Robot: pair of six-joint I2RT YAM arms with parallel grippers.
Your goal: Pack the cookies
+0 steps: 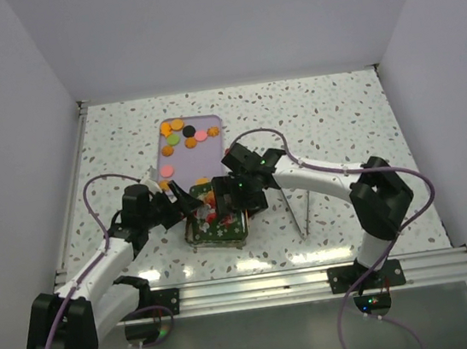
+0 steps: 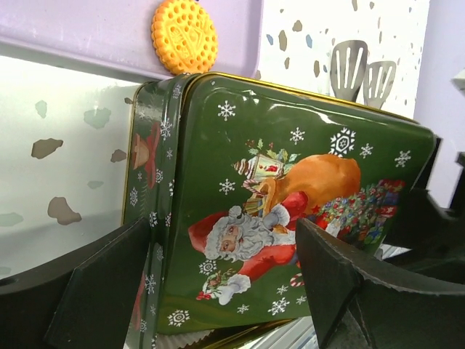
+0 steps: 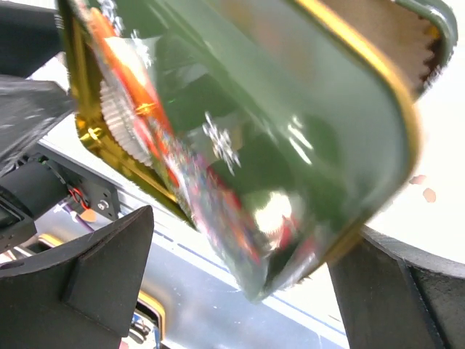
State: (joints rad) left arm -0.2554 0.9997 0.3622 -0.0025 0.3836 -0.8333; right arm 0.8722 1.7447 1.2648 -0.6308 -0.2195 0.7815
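Your left claw stands with its fingers wide apart, closed on nothing. Right in front of it is the Santa-printed face of the green rectangular Christmas tin. Your right claw is also spread wide. The tilted tin's lower corner dips between its fingers, but blur keeps you from telling whether either finger touches the metal.

The cookies, small flat rounds that are mostly orange with some in black, green and pink, lie on the lavender rectangular plastic tray. That is behind the tin, with a claw on either side of the tin. The tray's long axis runs away from the arm bases, and its near end is just behind the tin. One orange cookie sits at that near edge, just past the tin's upper corner.

Both claws crowd the tin in the overhead view. The left claw lines up more directly with the tray, so I judge it the nearer of the two.

The left claw's way to the tray is clear, past the tin's left side. White fluted paper shows inside the tin. On the speckled white tabletop, a pair of metal tongs lies right of the tin, beneath the right forearm.
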